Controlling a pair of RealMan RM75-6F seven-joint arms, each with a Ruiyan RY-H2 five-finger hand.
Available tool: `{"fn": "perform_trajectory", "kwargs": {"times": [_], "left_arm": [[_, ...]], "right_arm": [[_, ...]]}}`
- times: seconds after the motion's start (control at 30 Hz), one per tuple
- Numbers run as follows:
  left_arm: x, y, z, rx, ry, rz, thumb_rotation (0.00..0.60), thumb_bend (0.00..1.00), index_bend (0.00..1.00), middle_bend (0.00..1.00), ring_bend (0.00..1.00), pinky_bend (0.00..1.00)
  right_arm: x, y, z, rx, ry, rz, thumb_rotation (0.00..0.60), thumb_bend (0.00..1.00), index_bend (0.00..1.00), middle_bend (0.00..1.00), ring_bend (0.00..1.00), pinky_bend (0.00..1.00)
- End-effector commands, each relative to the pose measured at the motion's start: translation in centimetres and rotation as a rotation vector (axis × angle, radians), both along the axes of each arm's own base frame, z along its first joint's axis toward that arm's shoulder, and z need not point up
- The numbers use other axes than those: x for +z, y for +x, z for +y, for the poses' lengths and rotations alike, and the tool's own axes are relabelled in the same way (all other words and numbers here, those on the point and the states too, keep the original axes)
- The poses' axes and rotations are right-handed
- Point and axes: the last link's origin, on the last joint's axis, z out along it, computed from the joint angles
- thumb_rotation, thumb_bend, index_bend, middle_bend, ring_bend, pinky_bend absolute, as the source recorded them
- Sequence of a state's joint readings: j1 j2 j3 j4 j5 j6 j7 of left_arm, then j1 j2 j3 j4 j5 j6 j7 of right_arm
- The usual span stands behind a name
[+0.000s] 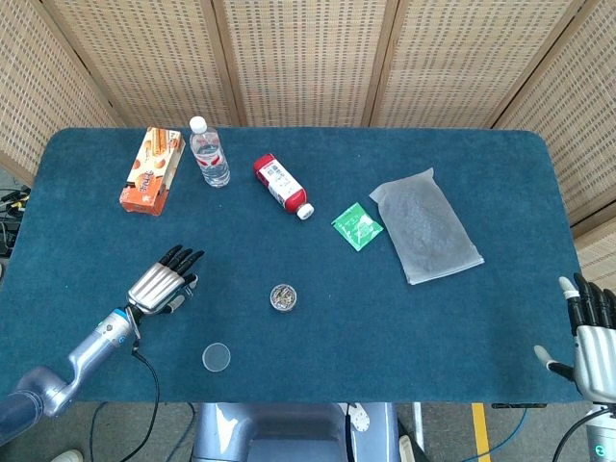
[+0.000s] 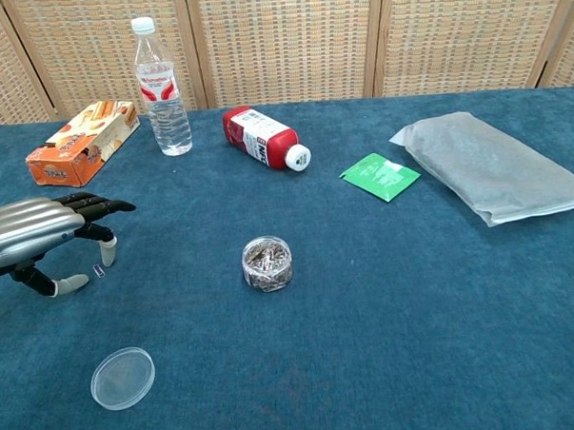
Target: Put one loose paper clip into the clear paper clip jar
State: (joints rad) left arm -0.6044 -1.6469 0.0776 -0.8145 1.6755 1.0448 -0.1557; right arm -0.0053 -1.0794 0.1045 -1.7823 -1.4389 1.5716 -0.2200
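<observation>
The left hand (image 2: 50,235) is hovering over the loose paper clip (image 2: 99,271) on the blue table (image 2: 415,314), fingers spread and holding nothing, so the pick-up step appears to be underway. The next move is likely calling for a fine pinch, then carrying to the open jar (image 2: 267,263), whose lid (image 2: 123,377) is lying apart. The right hand (image 1: 592,337) is idling at the table edge, fingers apart.

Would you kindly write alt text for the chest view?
The robot's left hand hovers over a loose paper clip on a blue table, left of an open jar of clips. The jar's lid lies in front.
</observation>
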Motion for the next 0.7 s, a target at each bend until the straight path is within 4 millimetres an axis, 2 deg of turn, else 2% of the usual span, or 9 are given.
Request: {"fn": "perform_trajectory", "kwargs": {"times": [0.03, 0.5, 0.6, 0.7], "left_arm": [[-0.25, -0.02, 0.11, 0.006, 0.002, -0.008, 0.6, 0.41, 0.43, 0.0, 0.0, 0.0], [-0.84, -0.38, 0.04, 0.01, 0.008, -0.024, 0.6, 0.4, 0.49, 0.0, 0.0, 0.0], [-0.95, -0.51, -0.01, 0.015, 0.009, -0.028, 0.6, 0.4, 0.53, 0.0, 0.0, 0.0], [-1.04, -0.69, -0.13, 0.017, 0.013, -0.028, 0.6, 0.41, 0.64, 0.0, 0.0, 0.0]], "right_arm": [[0.02, -0.01, 0.01, 0.002, -0.001, -0.002, 0.6, 0.0, 0.0, 0.0, 0.0, 0.0], [-0.04, -0.03, -0.05, 0.003, 0.005, -0.005, 0.6, 0.0, 0.0, 0.0, 0.0, 0.0], [-0.05, -0.02, -0.05, 0.004, 0.006, -0.007, 0.6, 0.0, 0.0, 0.0, 0.0, 0.0], [-0.03, -0.02, -0.05, 0.005, 0.007, -0.008, 0.6, 0.0, 0.0, 0.0, 0.0, 0.0]]}}
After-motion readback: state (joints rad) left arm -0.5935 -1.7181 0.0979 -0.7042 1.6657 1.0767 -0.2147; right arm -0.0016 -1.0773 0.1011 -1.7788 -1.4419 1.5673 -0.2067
